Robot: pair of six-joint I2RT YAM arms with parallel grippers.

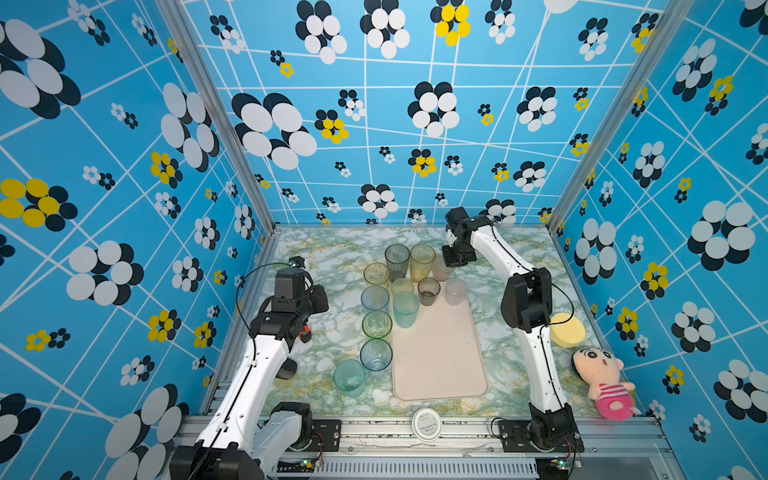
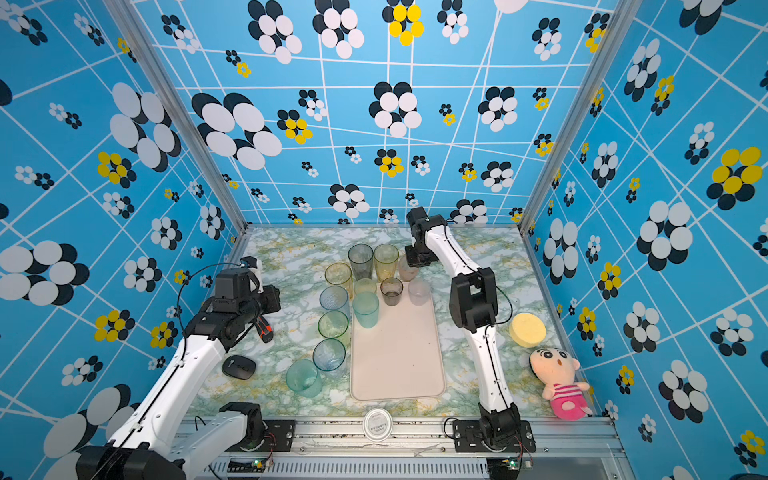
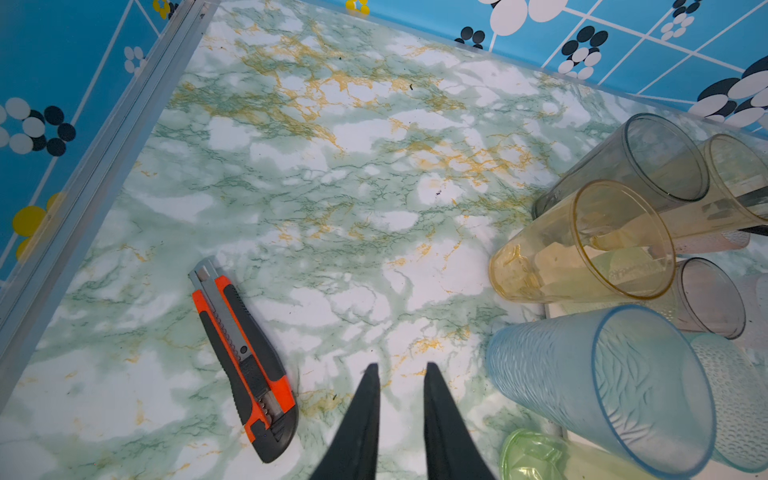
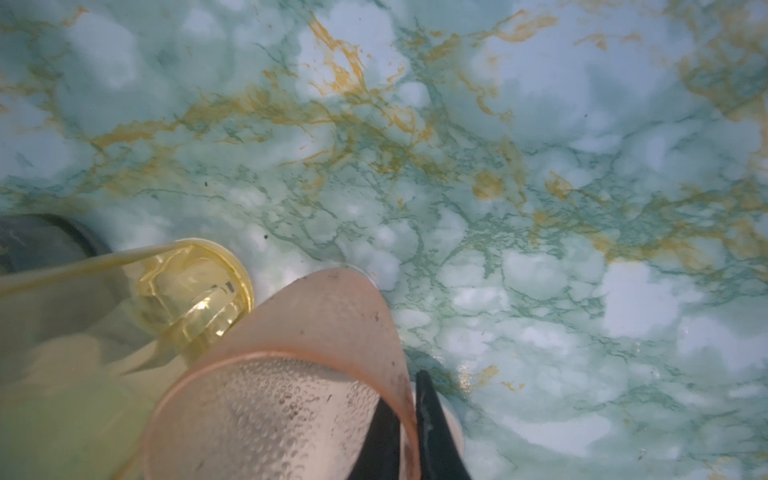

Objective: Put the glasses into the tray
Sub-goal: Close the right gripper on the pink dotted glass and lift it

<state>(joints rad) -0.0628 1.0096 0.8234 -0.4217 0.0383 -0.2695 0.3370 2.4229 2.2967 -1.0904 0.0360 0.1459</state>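
R gripper (image 4: 405, 390) pinching the pink tumbler (image 4: 291, 374) by its wall; L gripper (image 3: 401, 365) hanging narrow & empty

R fingers are clamping the tumbler's wall near the rim, one inside & one outside. In both top views the tumbler is sitting just past the far end of the tray (image 1: 440, 365), off it, right beside the tall amber tumbler (image 1: 422, 255), w/ the tall smoky tumbler (image 1: 397, 254) next along. Can't tell if its base is touching the marble table (image 1: 324, 249). L gripper is hovering over bare table w/ a slim gap btwn its fingers & nothing in it, an orange utility knife (image 3: 245, 361) lying near. At the tray's far end a teal tumbler (image 1: 405, 309), a small smoky tumbler (image 1: 428, 291) & a clear tumbler (image 1: 456, 291) are standing upright. A row of tumblers (image 1: 376, 324) is lining the tray's left side on the table
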